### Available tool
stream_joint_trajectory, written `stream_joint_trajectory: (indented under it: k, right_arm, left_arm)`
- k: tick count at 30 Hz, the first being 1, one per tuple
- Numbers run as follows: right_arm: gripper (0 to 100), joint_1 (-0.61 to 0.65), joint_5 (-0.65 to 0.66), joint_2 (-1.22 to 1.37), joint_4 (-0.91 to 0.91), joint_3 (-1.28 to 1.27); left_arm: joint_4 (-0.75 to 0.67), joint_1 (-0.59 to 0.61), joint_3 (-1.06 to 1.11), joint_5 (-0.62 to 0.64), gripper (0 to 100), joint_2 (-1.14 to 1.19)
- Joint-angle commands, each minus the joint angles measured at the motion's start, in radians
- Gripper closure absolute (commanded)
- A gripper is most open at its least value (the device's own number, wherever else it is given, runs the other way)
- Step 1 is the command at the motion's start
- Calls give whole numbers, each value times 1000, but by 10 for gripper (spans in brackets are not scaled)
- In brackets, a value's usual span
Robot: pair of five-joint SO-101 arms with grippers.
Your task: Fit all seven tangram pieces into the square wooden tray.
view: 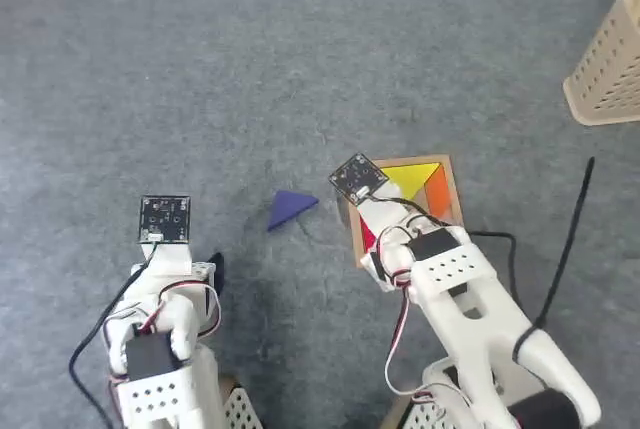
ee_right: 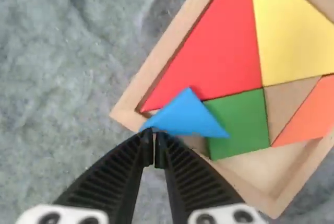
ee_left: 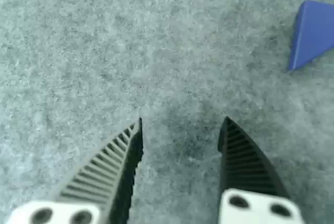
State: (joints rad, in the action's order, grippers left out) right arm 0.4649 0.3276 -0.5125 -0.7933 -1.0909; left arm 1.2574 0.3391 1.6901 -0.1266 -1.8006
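Right gripper (ee_right: pixel 155 143) pinches the light blue triangle (ee_right: pixel 182 117) by one tip over the tray (ee_right: pixel 177 36) corner.
It likely needs laying flat beside the green square (ee_right: pixel 237 122) before release; left gripper (ee_left: pixel 180 130) gapes open near the dark blue triangle (ee_left: pixel 313 33).

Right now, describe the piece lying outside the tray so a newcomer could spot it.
Find the square wooden tray under the right arm. On the grey carpet between it and the left arm lies a dark blue triangle. Unlike the light blue triangle in the right hand, it lies alone, outside the tray.
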Motion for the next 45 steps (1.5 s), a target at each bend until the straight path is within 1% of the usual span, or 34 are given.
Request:
stream_joint_trajectory:
  k: [1,12,19,24,30,33,37,41,45]
  right_arm:
    - [992,12,-17,2,31,52]
    - [992,12,-18,2,61,51]
    - [992,10,-38,113,122,63]
    - [992,13,-40,116,131,69]
    - [992,10,-130,116,131,91]
    - [992,10,-138,96,124,103]
    - [992,5,-138,-18,120,104]
    - [992,-77,-157,-91,122,87]
    - [992,-128,-176,-48,128,78]
  left_arm:
    - [6,5,-4,8,775,-17]
    - [6,5,-4,8,775,-17]
    - [6,5,-4,8,775,-17]
    - [6,5,-4,8,775,-17]
    - [6,5,-4,8,775,-17]
    - [6,5,-4,8,775,-17]
    - [6,5,-4,8,775,-17]
    - [6,5,-4,8,775,-17]
    - [6,5,-4,8,775,-17]
